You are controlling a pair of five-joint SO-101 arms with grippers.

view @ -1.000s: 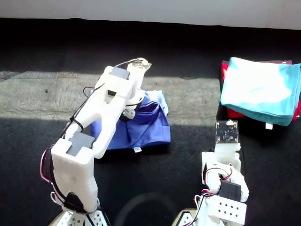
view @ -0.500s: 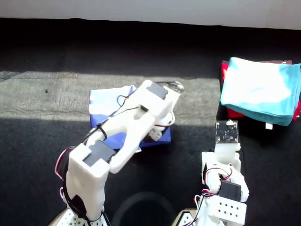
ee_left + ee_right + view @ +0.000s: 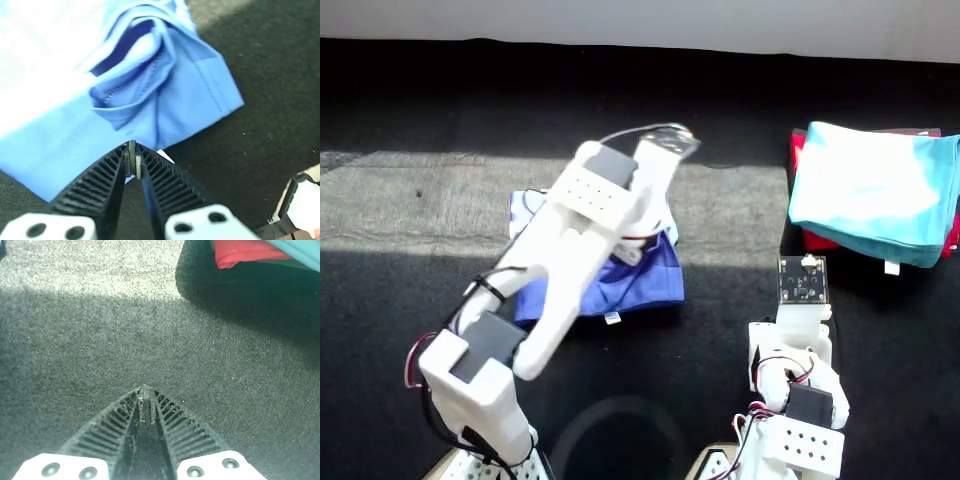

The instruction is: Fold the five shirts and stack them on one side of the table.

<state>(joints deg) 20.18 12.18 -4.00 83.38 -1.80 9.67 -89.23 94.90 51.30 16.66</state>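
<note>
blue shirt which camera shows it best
Left wrist view: the blue shirt shows close, folds unobstructed, hem partly covered by the fingers. High view: the left arm covers much of it. Right wrist view: perhaps a blue sliver.

Overhead high view, wrist views low and close, facing the table [image 3: 740,200]

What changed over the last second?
The left arm swung right across the blue shirt, then back toward the far side. The left tool is now shut at the shirt's edge, holding nothing. The shirt's folds shifted. Unchanged: the right arm, the right tool shut, and the teal shirt stacked on the red shirt.
</note>
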